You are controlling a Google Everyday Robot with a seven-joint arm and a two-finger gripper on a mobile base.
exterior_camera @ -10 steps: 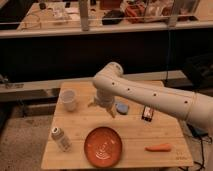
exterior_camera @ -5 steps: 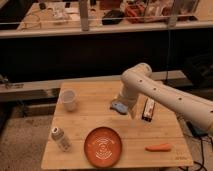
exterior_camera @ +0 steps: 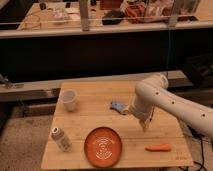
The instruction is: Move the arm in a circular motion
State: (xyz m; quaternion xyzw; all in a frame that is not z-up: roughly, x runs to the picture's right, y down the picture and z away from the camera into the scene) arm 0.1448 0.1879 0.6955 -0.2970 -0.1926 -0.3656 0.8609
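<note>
The arm [exterior_camera: 172,102] reaches in from the right over the tabletop [exterior_camera: 95,122], its claw [exterior_camera: 144,126] pointing down near the right edge, between a blue thing [exterior_camera: 118,106] and a carrot [exterior_camera: 158,148]. A cup [exterior_camera: 69,100], can [exterior_camera: 61,138] and orange plate [exterior_camera: 103,146] sit to the left.

Arm [exterior_camera: 172,102], end effector [exterior_camera: 143,126] farther right.

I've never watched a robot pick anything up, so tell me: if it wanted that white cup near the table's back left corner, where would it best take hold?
Probably from above. The white cup stands upright with its mouth open, so one finger could go inside and one outside the rim. Bare wooden table surrounds it. The arm has its gripper low on the right side, far from the cup.
</note>
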